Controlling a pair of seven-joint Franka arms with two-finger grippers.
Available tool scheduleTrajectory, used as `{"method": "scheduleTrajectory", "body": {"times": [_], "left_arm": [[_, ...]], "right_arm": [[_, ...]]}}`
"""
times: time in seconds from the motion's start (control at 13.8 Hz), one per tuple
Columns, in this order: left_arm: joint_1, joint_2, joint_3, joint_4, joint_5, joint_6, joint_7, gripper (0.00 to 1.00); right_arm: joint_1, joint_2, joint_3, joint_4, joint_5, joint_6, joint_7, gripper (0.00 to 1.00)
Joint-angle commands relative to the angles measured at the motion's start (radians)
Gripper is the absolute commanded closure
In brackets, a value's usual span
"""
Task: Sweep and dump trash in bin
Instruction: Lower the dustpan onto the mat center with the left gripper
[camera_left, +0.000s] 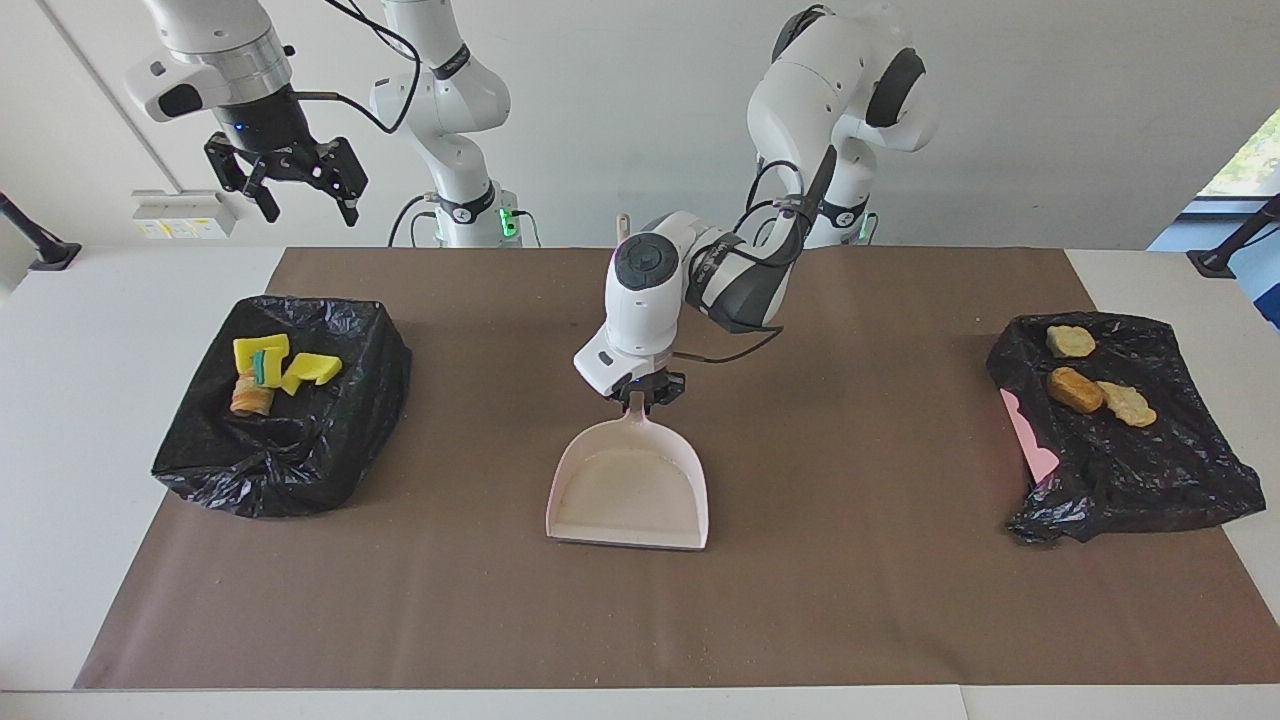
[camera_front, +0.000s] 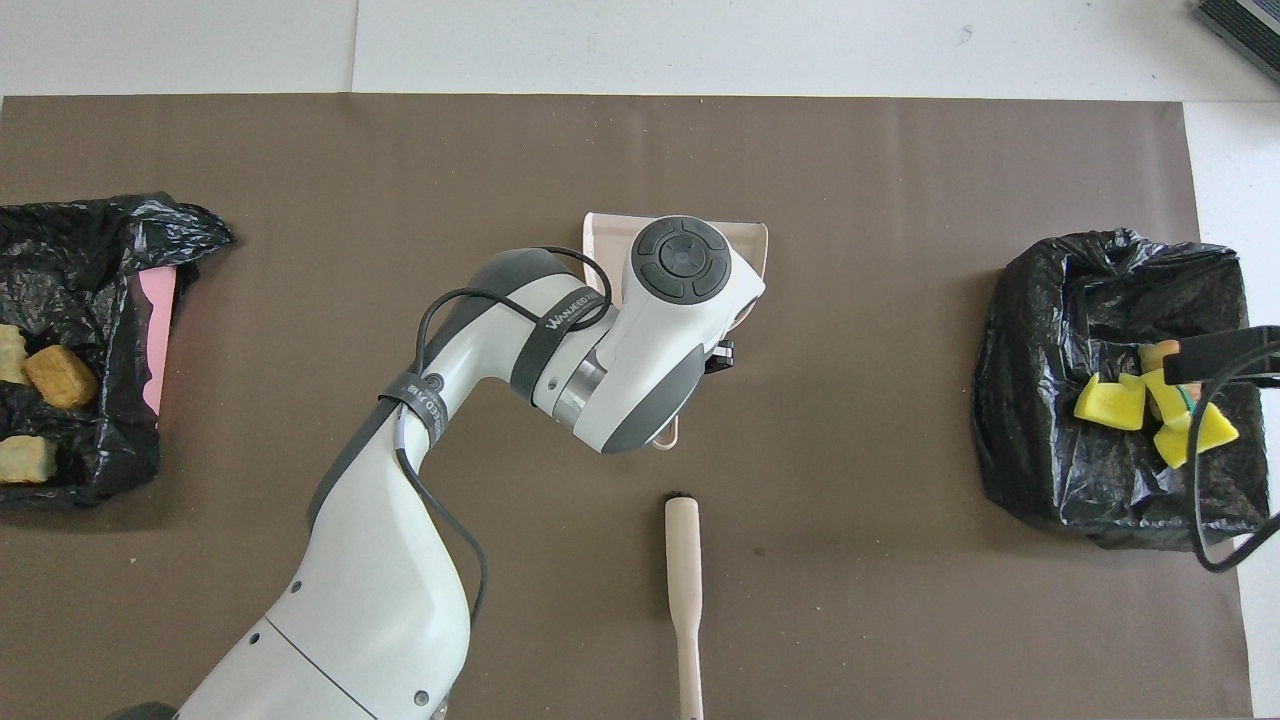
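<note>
Closest to me on the brown mat (camera_left: 850, 600) was the brush (camera_front: 684, 580), lying loose and untouched. A bit farther out, my left gripper (camera_left: 640, 392) was pinched tight on the handle of the dustpan (camera_left: 628, 490), which sat flat and empty mid-mat.

All the trash looked binned: yellow sponge bits and the striped chunk (camera_left: 252, 395) in the black-lined bin (camera_left: 290, 450) at my right arm's end, bread lumps (camera_left: 1075, 390) in the other black-lined bin (camera_left: 1150, 470) at my left arm's end. My right gripper (camera_left: 290, 175) hung wide open and empty, high above the first bin's end.

So I figured dumping was done, and next up was just letting go of the pan gently.
</note>
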Motion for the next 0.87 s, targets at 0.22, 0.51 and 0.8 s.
{"method": "scheduleTrajectory", "body": {"times": [0.22, 0.51, 0.8], "left_arm": [[-0.014, -0.016, 0.011, -0.048, -0.018, 0.037, -0.009, 0.58], [-0.011, -0.035, 0.015, -0.041, -0.006, 0.017, -0.011, 0.00], [0.036, -0.195, 0.033, -0.137, 0.001, 0.000, 0.000, 0.00]], "right_arm": [[-0.013, 0.019, -0.005, 0.023, 0.001, 0.000, -0.064, 0.00], [-0.014, 0.010, -0.003, -0.014, -0.050, 0.086, -0.132, 0.00], [-0.014, 0.005, -0.002, -0.016, -0.038, 0.059, -0.159, 0.00]]}}
